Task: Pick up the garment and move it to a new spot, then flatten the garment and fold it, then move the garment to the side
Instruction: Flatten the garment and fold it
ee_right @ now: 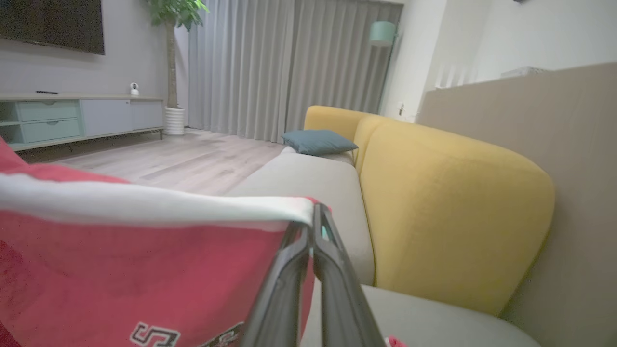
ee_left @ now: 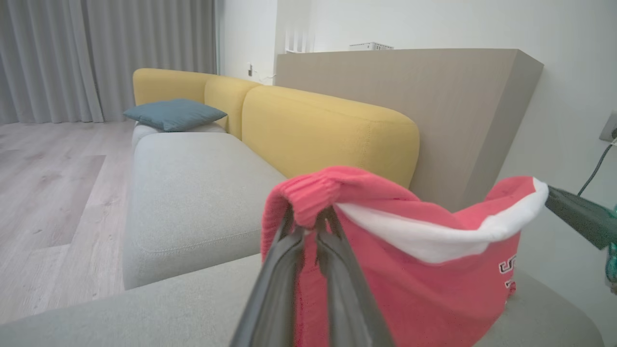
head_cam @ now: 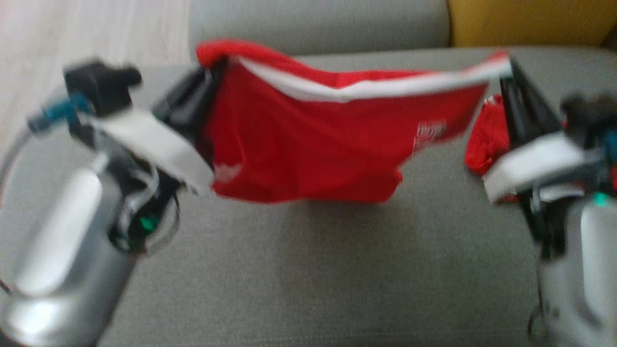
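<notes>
The garment (head_cam: pixel 332 140) is red with a white band along its top edge and white lettering. It hangs stretched between my two grippers above the grey sofa seat (head_cam: pixel 299 270). My left gripper (head_cam: pixel 214 65) is shut on its left top corner, where the red ribbed edge bunches over the fingertips (ee_left: pixel 311 221). My right gripper (head_cam: pixel 506 67) is shut on the right end of the white band (ee_right: pixel 312 217). A separate red garment lies on the seat beyond the right gripper. The lower hem hangs just above the seat.
The sofa has yellow backrests (ee_left: pixel 332 130) and a blue cushion (ee_left: pixel 173 113) on a farther seat. A tan panel (ee_left: pixel 434 96) stands behind the sofa. Wooden floor (ee_left: pixel 53 193) lies off the seat's left edge. A TV cabinet (ee_right: pixel 72 118) and a potted plant (ee_right: pixel 173 58) stand across the room.
</notes>
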{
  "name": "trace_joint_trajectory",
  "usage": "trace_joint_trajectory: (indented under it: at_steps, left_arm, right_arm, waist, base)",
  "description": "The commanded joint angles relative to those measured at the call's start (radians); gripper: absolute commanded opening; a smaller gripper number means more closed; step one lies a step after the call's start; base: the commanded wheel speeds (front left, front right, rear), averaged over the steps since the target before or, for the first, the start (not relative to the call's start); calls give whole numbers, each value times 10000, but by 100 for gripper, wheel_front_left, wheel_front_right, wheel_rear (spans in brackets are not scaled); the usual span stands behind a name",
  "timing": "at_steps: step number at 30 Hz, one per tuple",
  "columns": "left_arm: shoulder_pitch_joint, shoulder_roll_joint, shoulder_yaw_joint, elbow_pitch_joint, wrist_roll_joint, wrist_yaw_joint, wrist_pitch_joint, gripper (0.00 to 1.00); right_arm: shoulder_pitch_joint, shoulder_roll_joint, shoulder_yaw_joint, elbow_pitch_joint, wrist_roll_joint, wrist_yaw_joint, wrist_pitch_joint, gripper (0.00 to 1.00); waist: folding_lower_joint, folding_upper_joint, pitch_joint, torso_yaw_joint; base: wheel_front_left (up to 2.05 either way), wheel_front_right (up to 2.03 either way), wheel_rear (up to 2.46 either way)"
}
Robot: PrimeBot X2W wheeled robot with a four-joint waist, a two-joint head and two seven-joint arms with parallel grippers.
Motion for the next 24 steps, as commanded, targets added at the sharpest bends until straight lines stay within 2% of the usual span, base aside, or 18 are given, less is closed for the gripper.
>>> trace_joint_trajectory:
  at_steps: [1,5,6,7,13,16,19,24]
  left_arm:
    - [-1053,407,609,-140,-32,-94,109,0]
    - [-2806,575,829,1178,-145,-526,525,0]
    - [-3908,543,917,2161,-96,-761,502,0]
    - [-4499,477,1001,2698,-106,-840,431,0]
    - [-7897,-35,1586,5580,169,-999,-1120,0]
    - [-8907,-307,1686,6627,306,-1118,-2156,0]
    - [-9259,-657,1622,7475,228,-1317,-2929,0]
    - [-8619,-1110,940,8547,147,-1543,-3639,0]
  right_arm:
    - [-1068,-161,337,-274,38,-9,115,0]
    - [-3483,-392,784,895,243,-9,350,0]
    - [-4960,-445,918,1948,313,-9,201,0]
    - [-5731,-448,907,2545,296,-9,25,0]
    - [-9753,-5,-242,5930,-766,-9,-2266,0]
    - [-10757,236,-972,7218,-1263,-9,-3332,0]
    - [-11064,320,-1666,8319,-1426,-9,-4104,0]
    - [-10611,332,-1552,10390,-656,-9,-4723,0]
  waist:
    - [0,-1,623,-119]
    - [0,-1,1812,-272]
    - [0,-1,2359,-336]
    - [0,-1,2600,-363]
    - [0,-1,3756,-448]
    - [0,-1,4060,-450]
    - [0,-1,4269,-408]
    - [0,-1,4488,-299]
  base:
    - [0,0,0]
    - [0,0,0]
    - [0,0,0]
    - [0,0,0]
    - [0,0,0]
    - [0,0,0]
    - [0,0,0]
    - [0,0,0]
